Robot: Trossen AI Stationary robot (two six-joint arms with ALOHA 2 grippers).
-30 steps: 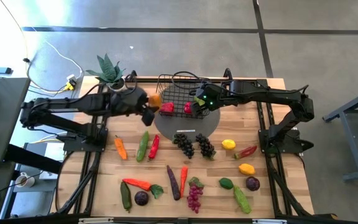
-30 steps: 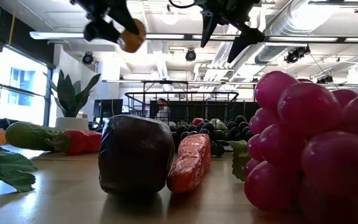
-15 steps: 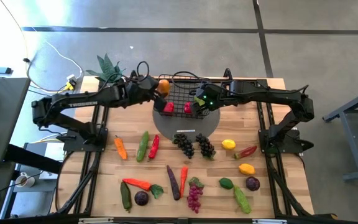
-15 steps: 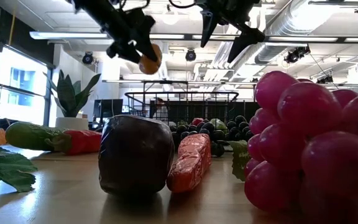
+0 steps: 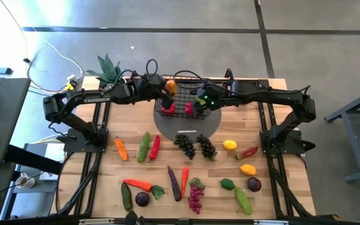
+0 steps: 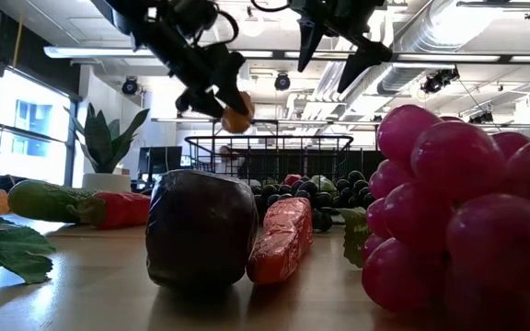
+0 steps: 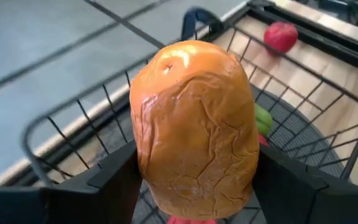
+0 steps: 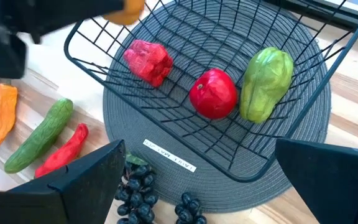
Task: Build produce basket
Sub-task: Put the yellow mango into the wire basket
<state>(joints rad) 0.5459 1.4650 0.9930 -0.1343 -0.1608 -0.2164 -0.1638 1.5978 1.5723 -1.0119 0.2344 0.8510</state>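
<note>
The black wire basket stands on a round grey mat at the table's far middle. It holds a red pepper, a red apple and a green pepper. My left gripper is shut on an orange fruit above the basket's left part; it also shows in the low view. My right gripper hangs open and empty above the basket's right part. Loose produce lies over the near table. My left gripper pinches the orange fruit's two opposite sides between its two fingers. The fingers slant down from the table's left. The fruit is lifted clear, above the basket's inside.
A potted spiky plant stands at the far left corner. Grapes, lemons, chillies, cucumbers, carrots and eggplant lie on the near half. In the low view a dark plum and purple grapes stand close.
My left gripper has carried the orange fruit toward the table's right and down, from beside the basket's left wall to above its inside, staying shut on it. My right gripper has kept still.
</note>
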